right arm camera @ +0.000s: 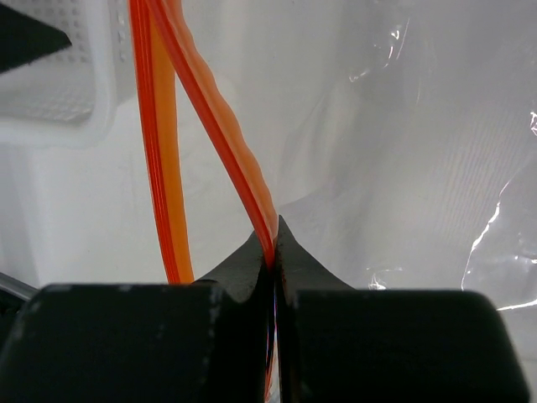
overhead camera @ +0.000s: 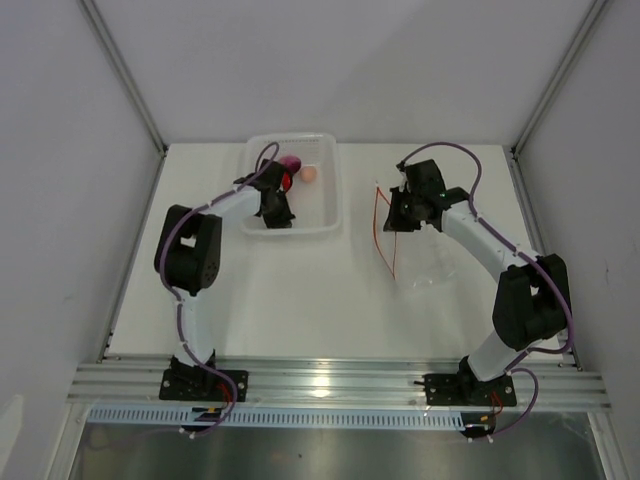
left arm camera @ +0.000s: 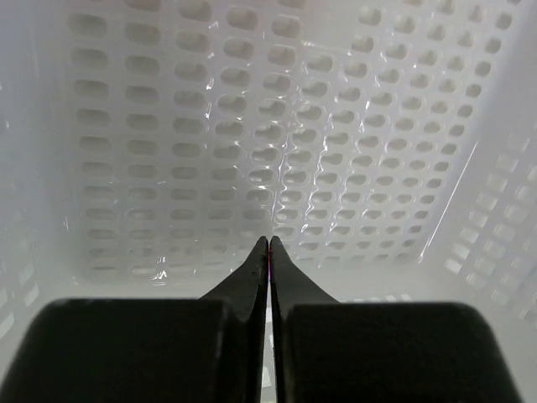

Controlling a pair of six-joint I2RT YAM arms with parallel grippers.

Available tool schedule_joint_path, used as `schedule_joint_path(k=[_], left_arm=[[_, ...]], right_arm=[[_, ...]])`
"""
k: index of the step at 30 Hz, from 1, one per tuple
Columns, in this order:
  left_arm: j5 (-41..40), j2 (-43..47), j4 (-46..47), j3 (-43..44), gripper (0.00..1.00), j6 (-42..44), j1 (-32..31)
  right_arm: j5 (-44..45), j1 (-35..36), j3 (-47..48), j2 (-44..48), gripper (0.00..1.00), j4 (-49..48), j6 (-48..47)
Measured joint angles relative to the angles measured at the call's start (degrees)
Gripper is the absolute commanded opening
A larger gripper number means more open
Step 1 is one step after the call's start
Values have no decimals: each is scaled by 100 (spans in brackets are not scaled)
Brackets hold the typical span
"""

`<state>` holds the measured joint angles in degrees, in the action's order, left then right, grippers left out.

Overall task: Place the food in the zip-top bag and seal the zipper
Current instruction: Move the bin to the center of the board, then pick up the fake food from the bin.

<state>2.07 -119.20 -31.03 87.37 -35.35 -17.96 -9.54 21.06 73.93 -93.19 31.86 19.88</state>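
The food lies in the white tray: a purple-pink piece, a red piece and a peach ball. My left gripper is shut and empty, low inside the tray just in front of the food; its wrist view shows shut tips over the perforated tray floor, with no food. The clear zip-top bag lies to the right. My right gripper is shut on one orange zipper strip at its tips. The other strip hangs apart, so the mouth is open.
The tray's corner shows at the upper left of the right wrist view. White walls enclose the table on the left, back and right. An aluminium rail with both arm bases runs along the near edge.
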Motion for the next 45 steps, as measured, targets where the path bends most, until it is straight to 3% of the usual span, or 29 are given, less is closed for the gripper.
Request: schedule_joint_path(k=[13,18,20,21,23,26,30,39,45], left_arm=[[376,1408,1259,-2376,1,-413,-240],[411,1495,1255,-2468,1,-337,-369],[396,1495,1150,-2363,9,-227,-442],[354,1495,1067,-2258,22,-157,-485],[280,1495,898,-1939,34,-33,-573],[127,1495,702,-1246,69,192,-640],[-251,1364,289,111,99,535,-636],[-494,-286,-577,3517,100,1226,-461],[70,-986,-680,3849,91,1281,-262]], right_arm=[[-7,52,-151,153,0,0,-4],[-42,52,-273,205,0,-4,-4],[-48,52,-297,205,0,2,-4],[-48,52,-299,205,0,2,-4],[-50,52,-299,203,0,-9,-4],[-76,52,-297,197,0,-7,-2],[-111,50,-264,149,0,-2,-2],[-170,46,-57,70,0,-9,-4],[-190,35,-39,0,0,-26,-9]])
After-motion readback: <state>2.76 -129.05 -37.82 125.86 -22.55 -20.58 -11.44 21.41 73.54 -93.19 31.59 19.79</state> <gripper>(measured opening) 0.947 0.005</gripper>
